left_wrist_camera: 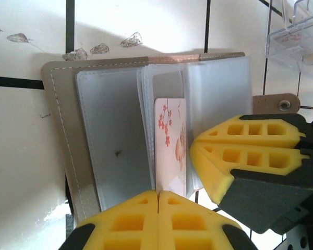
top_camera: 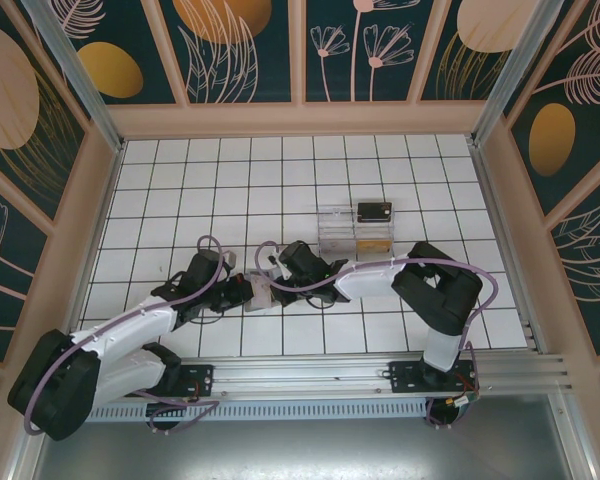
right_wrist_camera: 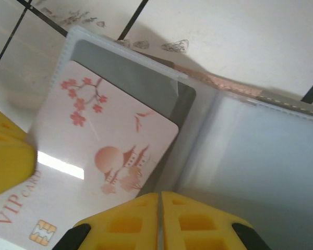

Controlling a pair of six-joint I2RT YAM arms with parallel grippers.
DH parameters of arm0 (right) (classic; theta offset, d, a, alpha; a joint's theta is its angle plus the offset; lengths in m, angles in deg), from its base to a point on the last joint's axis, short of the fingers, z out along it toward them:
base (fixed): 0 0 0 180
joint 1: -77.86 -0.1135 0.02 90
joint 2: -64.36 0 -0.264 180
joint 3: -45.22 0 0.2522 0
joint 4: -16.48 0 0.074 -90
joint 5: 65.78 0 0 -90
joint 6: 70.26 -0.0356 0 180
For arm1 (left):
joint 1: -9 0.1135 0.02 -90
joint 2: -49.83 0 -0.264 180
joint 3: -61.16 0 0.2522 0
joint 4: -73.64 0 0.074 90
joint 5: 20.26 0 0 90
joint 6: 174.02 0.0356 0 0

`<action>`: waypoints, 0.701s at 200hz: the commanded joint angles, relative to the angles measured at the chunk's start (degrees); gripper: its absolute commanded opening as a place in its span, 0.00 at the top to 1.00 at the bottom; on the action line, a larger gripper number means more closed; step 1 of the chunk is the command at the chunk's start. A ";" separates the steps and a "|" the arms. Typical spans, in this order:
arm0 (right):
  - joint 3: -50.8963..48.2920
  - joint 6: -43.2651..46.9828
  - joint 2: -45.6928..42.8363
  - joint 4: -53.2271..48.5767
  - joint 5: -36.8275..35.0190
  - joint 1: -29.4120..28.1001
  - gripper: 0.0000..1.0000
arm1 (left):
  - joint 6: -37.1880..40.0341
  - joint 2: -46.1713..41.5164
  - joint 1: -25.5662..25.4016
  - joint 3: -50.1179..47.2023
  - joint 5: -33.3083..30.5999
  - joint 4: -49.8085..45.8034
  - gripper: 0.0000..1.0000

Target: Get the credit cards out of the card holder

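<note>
Gripping "VIP CARD" credit card, left hand clamped, right hand closed together.

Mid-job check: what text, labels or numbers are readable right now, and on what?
"VIP CARD": on the pink blossom card, beside its chip.
Cards at the clear tray: any print is too small or blurred to read.
Card holder: no text visible.
</note>
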 commanded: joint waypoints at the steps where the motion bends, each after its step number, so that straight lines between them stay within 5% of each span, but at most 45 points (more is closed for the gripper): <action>1: -0.56 0.54 -0.65 -0.34 -1.21 0.63 0.87 | 1.12 -0.72 0.09 1.23 -2.03 -3.74 0.92; 26: -0.47 0.28 -0.38 0.19 -0.34 0.54 0.87 | 0.25 -0.09 0.10 -0.15 0.03 -0.65 0.80; 75: 0.69 0.98 -0.39 0.01 0.43 0.21 0.87 | -0.32 2.88 0.09 -1.80 0.95 1.90 0.78; 90: 1.54 1.48 -0.56 -0.97 -0.02 -0.31 0.87 | -0.32 3.25 0.09 -1.88 0.62 1.62 0.64; 140: 3.91 3.00 -0.03 -2.18 -0.80 -2.02 0.87 | 0.06 3.06 0.09 -1.73 -0.56 0.14 0.64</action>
